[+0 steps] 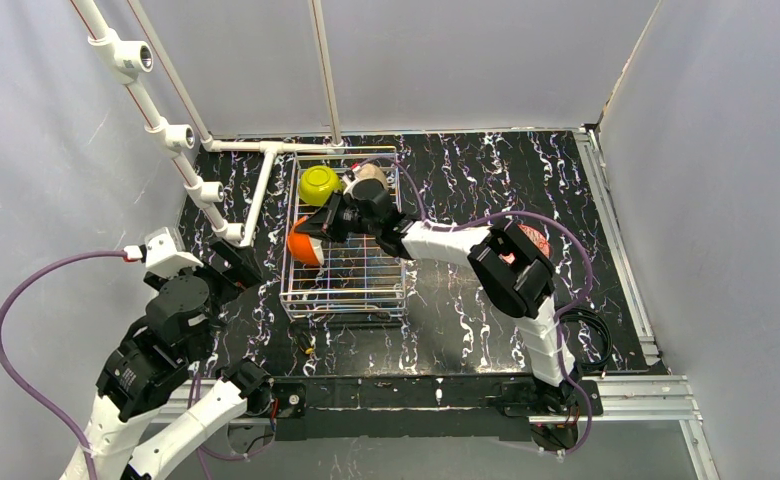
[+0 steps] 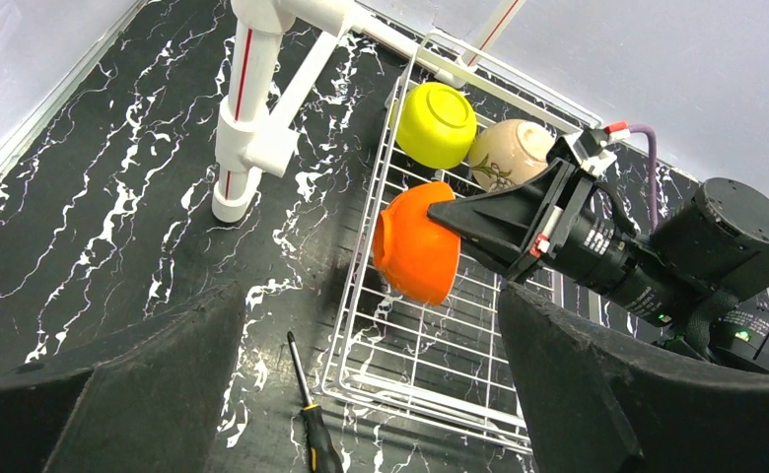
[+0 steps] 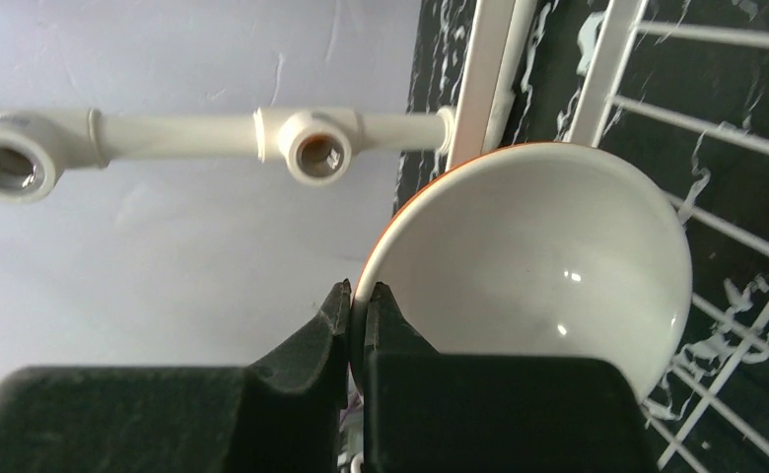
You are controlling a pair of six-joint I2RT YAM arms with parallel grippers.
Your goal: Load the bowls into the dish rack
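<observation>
pinching the rim of the orange bowl (image 2: 415,251), the right gripper (image 3: 361,301) is clenched on it, one finger against the orange outside and the other against the white inside. the bowl is held on its edge, not flat, with its hollow turned toward the right wrist camera and its orange back toward the left arm. it sits inside the dish rack (image 1: 346,290), against the rack's left wall and about midway along its length; whether it touches the wire floor cannot be told. at the far end of the rack lie two more bowls, touching each other: the lime-yellow bowl (image 2: 438,123) in the far left corner and a beige bowl (image 2: 509,153) with a dark plant drawing in the far right corner, both showing their undersides. the near part of the rack holds no bowl. the left gripper (image 2: 371,296) hangs released over the black marbled table (image 1: 466,330) to the left of the rack, its fingers (image 2: 144,384) spread wide with nothing between them. a screwdriver (image 2: 312,419) lies on the table just beside the rack's near left corner. a white pipe frame (image 2: 252,108) stands left of the rack.
</observation>
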